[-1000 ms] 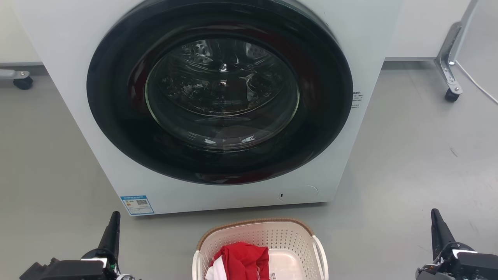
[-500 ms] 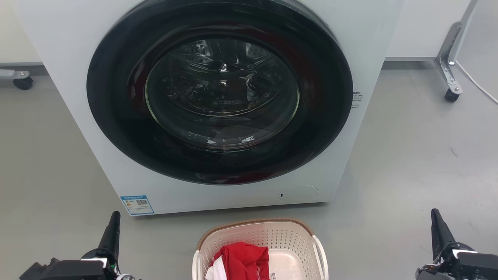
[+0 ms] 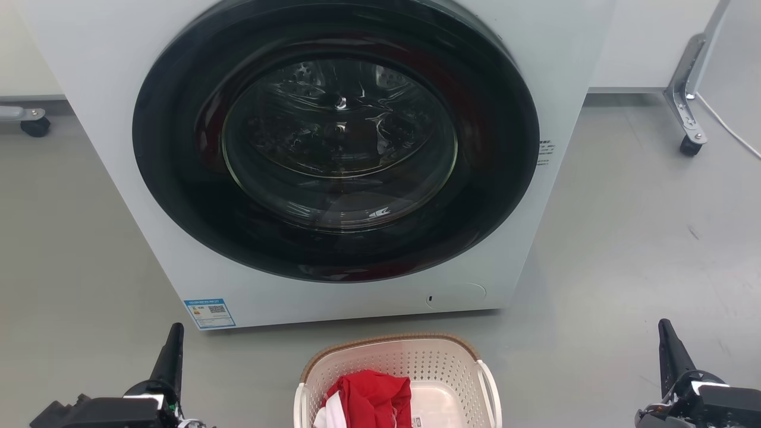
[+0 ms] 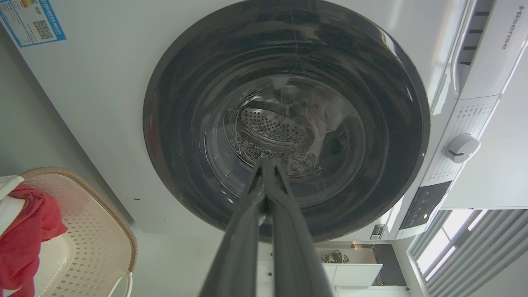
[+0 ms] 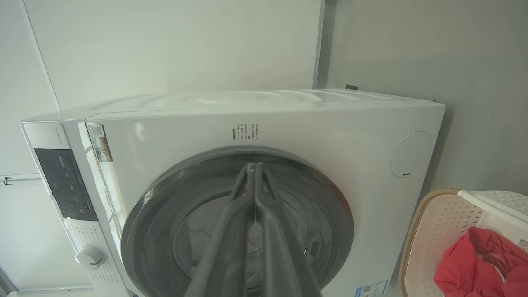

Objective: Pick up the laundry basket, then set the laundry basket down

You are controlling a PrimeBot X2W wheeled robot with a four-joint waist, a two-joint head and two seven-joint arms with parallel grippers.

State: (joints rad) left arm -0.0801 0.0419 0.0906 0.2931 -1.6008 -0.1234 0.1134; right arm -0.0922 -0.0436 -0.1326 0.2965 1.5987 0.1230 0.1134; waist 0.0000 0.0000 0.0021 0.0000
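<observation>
The laundry basket sits on the grey floor at the bottom centre of the head view, cream-white, perforated, with a brown woven-look rim and white side handles. Red and white cloth lies inside it. It also shows at the lower left of the left wrist view, laundry basket, and the lower right of the right wrist view, laundry basket. My left gripper stands well to the basket's left, shut and empty, fingers pressed together, left gripper. My right gripper stands far to the basket's right, shut and empty, right gripper.
A white front-loading washing machine with a dark round door stands just behind the basket. A wheeled metal leg is at the back right and a caster at the back left. Grey floor lies on both sides.
</observation>
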